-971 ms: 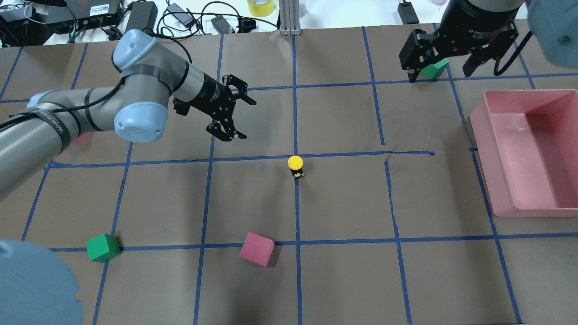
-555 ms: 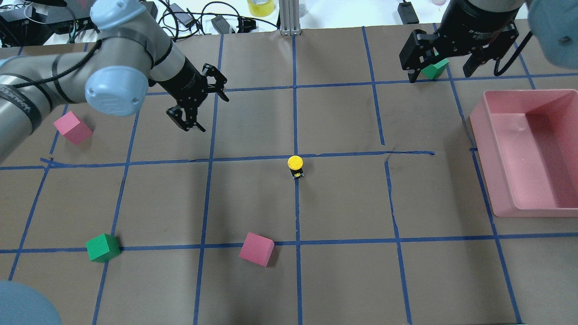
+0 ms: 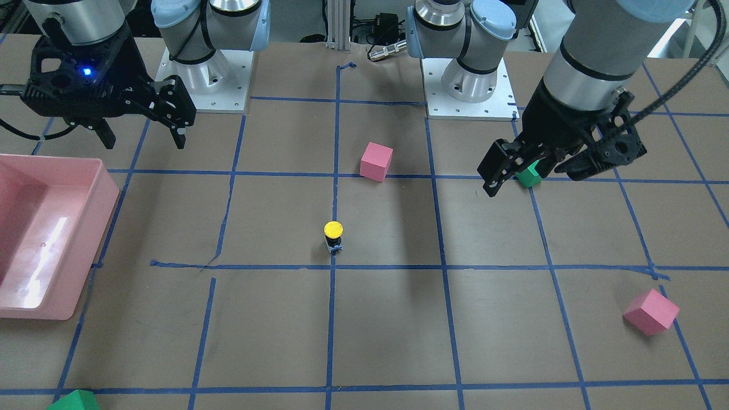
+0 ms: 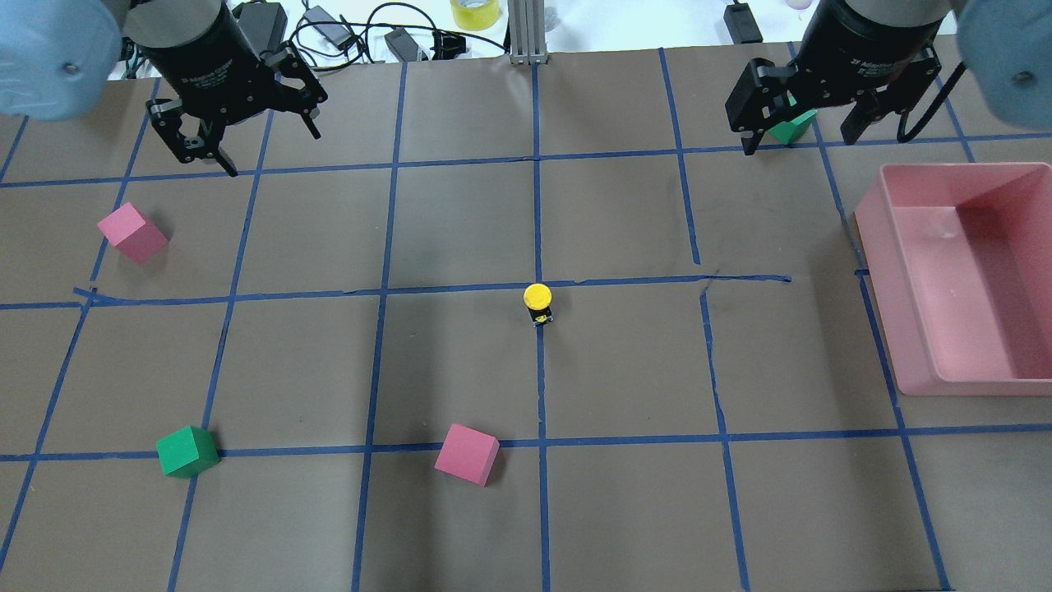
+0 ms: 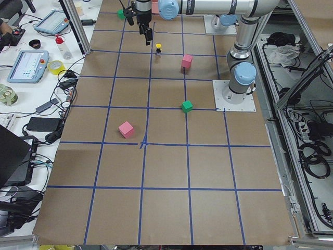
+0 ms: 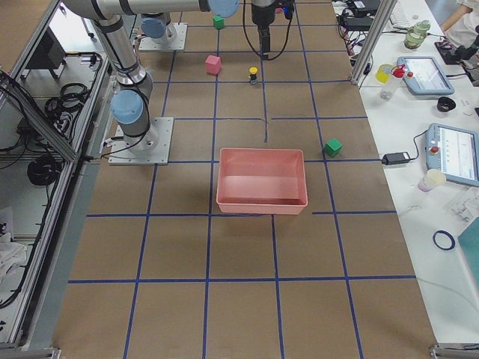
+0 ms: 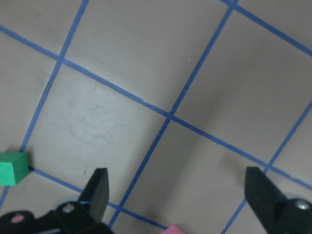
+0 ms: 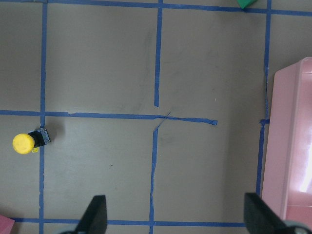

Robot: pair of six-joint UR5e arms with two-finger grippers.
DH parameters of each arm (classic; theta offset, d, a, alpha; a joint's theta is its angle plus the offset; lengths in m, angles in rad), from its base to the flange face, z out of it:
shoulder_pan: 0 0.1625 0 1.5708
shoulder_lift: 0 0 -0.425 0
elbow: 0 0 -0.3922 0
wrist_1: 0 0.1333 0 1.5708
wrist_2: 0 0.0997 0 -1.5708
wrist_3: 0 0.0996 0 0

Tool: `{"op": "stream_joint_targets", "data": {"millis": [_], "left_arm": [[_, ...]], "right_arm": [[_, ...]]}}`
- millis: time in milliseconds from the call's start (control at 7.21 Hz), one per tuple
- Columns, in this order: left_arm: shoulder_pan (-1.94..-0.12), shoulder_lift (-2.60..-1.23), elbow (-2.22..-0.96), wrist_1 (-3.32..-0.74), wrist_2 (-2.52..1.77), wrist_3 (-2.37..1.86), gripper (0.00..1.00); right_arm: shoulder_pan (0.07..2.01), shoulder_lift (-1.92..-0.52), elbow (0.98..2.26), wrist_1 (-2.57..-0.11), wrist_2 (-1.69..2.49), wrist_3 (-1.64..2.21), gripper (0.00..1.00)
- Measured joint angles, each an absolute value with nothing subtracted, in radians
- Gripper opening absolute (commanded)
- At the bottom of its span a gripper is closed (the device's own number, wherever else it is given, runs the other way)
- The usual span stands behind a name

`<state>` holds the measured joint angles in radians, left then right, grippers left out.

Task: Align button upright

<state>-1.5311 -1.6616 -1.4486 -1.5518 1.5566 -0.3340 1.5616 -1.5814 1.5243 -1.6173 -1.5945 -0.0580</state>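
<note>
The button (image 4: 537, 300) stands with its round yellow cap up and its black body and blue-white base below, on a blue tape line near the table's middle. It also shows in the front view (image 3: 334, 233) and the right wrist view (image 8: 24, 143). My left gripper (image 4: 271, 152) is open and empty, hanging at the far left, well away from the button; it also shows in the front view (image 3: 532, 181) and its wrist view (image 7: 180, 195). My right gripper (image 4: 799, 141) is open and empty at the far right, and also shows in the front view (image 3: 144, 141).
A pink bin (image 4: 962, 271) sits at the right edge. Pink cubes lie at the left (image 4: 131, 233) and at the near middle (image 4: 467, 453). One green cube (image 4: 187, 450) is near left, another (image 4: 791, 125) under the right gripper. Cables lie beyond the far edge.
My left arm has swung back from near the table's middle to the far left corner, its gripper open throughout. The button and the right arm have not moved.
</note>
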Motion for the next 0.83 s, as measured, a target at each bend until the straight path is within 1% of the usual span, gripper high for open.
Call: {"op": "stream_joint_targets", "data": {"millis": [832], "left_arm": [[-1.527,-1.568,-1.485,-1.678,1.532,-0.054,1.00]], "right_arm": [[1.562,-1.582,1.525,-1.617,-1.594,-0.057,1.00]]}}
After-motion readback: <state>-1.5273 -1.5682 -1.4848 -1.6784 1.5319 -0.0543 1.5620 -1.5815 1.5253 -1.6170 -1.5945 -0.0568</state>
